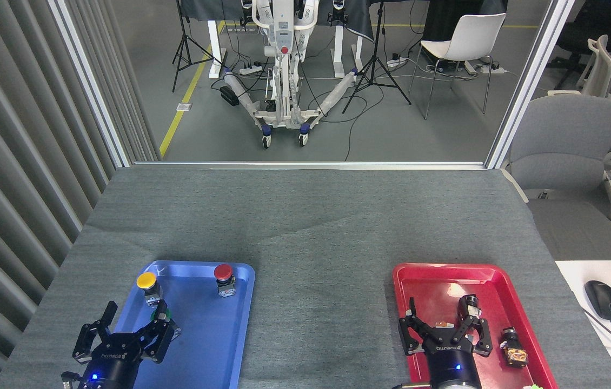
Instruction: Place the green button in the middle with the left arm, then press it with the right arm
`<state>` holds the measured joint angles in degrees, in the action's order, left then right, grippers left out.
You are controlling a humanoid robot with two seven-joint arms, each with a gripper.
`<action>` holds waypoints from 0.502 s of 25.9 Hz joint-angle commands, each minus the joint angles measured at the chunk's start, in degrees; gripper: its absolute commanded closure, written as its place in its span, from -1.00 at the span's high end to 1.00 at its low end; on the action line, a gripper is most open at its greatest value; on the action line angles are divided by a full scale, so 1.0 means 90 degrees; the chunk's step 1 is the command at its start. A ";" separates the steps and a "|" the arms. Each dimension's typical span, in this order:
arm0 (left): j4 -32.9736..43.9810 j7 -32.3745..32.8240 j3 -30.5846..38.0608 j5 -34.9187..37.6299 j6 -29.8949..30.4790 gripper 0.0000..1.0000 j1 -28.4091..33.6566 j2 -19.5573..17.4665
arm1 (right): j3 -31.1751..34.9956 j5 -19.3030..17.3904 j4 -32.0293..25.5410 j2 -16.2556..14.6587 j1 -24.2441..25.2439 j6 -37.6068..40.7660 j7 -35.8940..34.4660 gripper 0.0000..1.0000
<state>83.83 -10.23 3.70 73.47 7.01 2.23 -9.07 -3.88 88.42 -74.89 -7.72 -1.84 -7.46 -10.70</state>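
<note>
Your left end effector (pixel 133 328) hangs spread open over the blue tray (pixel 230 346) at the counter's near-left corner, one finger mostly hiding the green button (pixel 162 314); nothing gripped. Right end effector (pixel 442 329) open, empty, over the red tray (pixel 419 275).

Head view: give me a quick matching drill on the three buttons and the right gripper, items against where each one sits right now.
Items:
1. yellow button
2. red button
3. green button
4. right gripper

Places:
A. over the red tray
B. far left corner of the blue tray
C. mostly hidden behind a finger of the left gripper
D. far right part of the blue tray

Pairs: 1-B, 2-D, 3-C, 4-A
</note>
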 commanded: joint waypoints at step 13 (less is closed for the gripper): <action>0.0159 -0.0006 -0.0020 0.0020 0.0266 0.99 0.0035 0.0002 | 0.0001 0.0000 0.0001 -0.0011 -0.0011 -0.0001 0.0008 1.00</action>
<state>85.40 -10.42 3.53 73.70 8.63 2.53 -9.09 -3.87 88.42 -74.88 -7.82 -2.01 -7.47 -10.98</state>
